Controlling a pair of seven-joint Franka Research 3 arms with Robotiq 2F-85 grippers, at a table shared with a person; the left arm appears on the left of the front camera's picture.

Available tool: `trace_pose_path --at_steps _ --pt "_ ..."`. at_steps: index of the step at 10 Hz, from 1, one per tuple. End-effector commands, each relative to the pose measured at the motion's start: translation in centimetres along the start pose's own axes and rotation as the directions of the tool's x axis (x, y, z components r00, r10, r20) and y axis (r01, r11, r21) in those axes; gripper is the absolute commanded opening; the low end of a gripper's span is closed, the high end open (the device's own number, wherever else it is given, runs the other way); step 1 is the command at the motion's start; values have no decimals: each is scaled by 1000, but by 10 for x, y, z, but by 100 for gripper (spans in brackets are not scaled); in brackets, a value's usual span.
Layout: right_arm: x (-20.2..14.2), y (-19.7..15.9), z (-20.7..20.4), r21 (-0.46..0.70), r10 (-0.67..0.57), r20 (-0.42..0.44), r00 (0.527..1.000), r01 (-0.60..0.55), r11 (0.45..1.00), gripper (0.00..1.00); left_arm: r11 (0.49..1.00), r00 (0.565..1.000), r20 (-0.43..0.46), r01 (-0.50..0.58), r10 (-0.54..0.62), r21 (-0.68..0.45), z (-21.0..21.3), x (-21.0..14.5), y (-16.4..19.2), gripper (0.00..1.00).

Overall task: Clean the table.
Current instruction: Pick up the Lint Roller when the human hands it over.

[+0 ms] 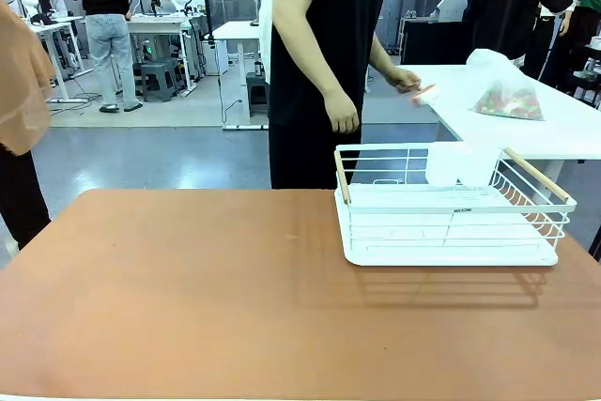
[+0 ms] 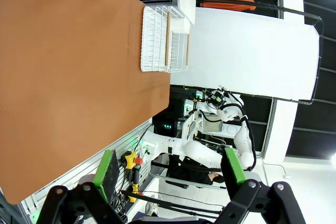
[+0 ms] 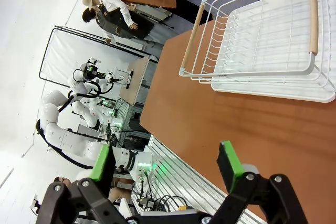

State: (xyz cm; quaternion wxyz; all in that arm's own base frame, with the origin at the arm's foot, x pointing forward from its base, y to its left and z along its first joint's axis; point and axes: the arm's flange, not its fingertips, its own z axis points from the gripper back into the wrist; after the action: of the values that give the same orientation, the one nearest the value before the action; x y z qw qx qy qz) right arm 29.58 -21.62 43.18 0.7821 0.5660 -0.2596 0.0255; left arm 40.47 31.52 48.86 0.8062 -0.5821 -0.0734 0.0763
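The reddish-brown table (image 1: 188, 298) spreads across the front view, also seen as the table (image 2: 68, 66) in the left wrist view and the table (image 3: 252, 129) in the right wrist view. My left gripper (image 2: 170, 169) is open, hanging off the table's near edge with nothing between its green pads. My right gripper (image 3: 165, 163) is also open and holds nothing, above the table's edge. A person in black (image 1: 324, 63) stands at the far side, one hand (image 1: 406, 80) reaching toward the white side table.
A white wire rack on a white tray (image 1: 451, 204) with wooden handles sits on the table's right part; the rack (image 3: 262, 40) lies ahead of my right gripper. A white side table (image 1: 526, 110) at back right bears a clear bag (image 1: 507, 91) of colourful items.
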Motion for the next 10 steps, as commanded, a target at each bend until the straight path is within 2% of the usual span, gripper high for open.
trace_pose_path --at_steps 1,10 --pt "0 2 2 12 12 3 1000 -12 1000 100 1000 1000 2 13 -13 7 0 -5 1 100" --pt "0 2 2 12 12 3 1000 -12 1000 100 1000 1000 2 13 -13 7 0 -5 1 100"
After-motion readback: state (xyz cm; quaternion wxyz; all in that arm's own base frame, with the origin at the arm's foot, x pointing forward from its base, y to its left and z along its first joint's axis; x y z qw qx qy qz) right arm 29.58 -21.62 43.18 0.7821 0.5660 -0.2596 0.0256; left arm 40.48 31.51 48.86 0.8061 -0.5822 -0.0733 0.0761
